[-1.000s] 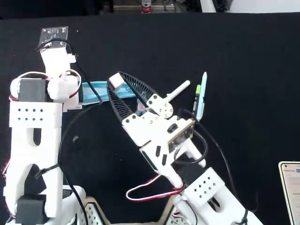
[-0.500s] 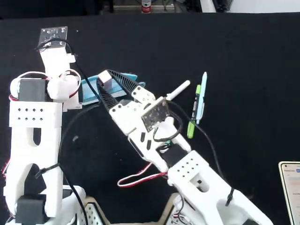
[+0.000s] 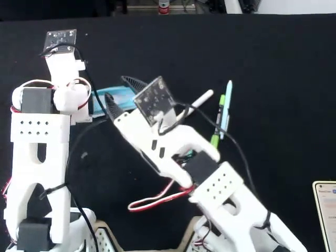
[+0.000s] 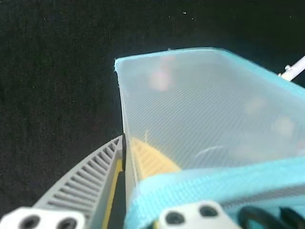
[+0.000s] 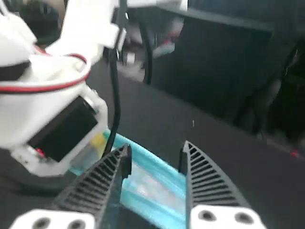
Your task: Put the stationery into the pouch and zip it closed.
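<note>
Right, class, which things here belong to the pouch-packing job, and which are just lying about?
Job in hand:
pouch, held in the left pincer
open right pincer over it
white pen, green pen and blue pen on the table

Lying about:
phone at the table's edge
small bottle beyond the far edge

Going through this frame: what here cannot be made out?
High view: the right arm covers much of the pouch, so its zip is hidden.
Left wrist view: the pouch's contents are only hazy shapes through the mesh.
Right wrist view: blur hides whether the right tool touches the pouch.
High view: the phone is cut off by the edge.
</note>
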`<move>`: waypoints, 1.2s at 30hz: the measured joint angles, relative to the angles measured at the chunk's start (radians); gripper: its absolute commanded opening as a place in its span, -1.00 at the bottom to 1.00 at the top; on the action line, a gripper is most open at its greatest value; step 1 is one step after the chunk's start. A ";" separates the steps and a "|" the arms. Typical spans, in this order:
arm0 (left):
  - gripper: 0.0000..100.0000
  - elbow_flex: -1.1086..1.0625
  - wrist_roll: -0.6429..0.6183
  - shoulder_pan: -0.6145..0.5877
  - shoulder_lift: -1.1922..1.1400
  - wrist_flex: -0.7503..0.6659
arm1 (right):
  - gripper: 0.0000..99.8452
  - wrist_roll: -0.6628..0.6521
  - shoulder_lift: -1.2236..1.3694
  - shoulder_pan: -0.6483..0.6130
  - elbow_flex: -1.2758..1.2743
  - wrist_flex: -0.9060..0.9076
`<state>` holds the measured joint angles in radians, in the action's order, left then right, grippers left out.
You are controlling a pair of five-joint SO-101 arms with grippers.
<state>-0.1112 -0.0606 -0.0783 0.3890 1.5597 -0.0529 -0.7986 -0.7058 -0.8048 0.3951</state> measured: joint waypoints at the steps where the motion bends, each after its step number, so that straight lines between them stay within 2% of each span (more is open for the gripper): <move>1: -0.94 0.000 0.002 0.000 0.000 0.000 | -0.78 -0.002 0.000 0.002 0.020 0.034; 4: -0.94 0.000 0.003 0.000 0.000 0.014 | -0.84 -0.052 -0.018 0.038 0.064 0.103; 9: -0.94 0.000 0.003 0.000 0.000 0.015 | -0.84 -0.078 -0.132 0.173 0.150 0.256; 14: -0.94 0.000 0.003 0.000 0.000 0.015 | -0.84 -0.032 -0.285 0.348 0.221 0.486; 18: -0.94 0.000 0.003 0.000 0.000 0.015 | -0.84 0.014 -0.288 0.499 0.201 0.632; 23: -0.94 0.000 0.003 0.000 0.000 0.015 | -0.84 0.060 -0.118 0.551 0.058 0.663; 26: -0.94 0.000 0.003 0.000 0.000 0.015 | -0.84 0.107 0.017 0.551 0.014 0.614; 29: -0.94 0.000 0.003 0.000 0.000 0.015 | -0.83 0.178 0.172 0.551 0.006 0.551; 31: -0.94 0.000 0.003 0.000 0.000 0.015 | -0.75 0.218 0.276 0.551 0.006 0.526; 34: -0.94 0.000 0.003 0.000 0.000 0.015 | -0.66 0.256 0.436 0.551 0.029 0.523; 36: -0.94 0.000 0.003 0.000 0.000 0.015 | -0.67 0.281 0.529 0.551 0.061 0.525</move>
<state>-0.1112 -0.0575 -0.0783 0.3890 1.5750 0.2279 -0.2693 -0.1550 -0.7434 0.9198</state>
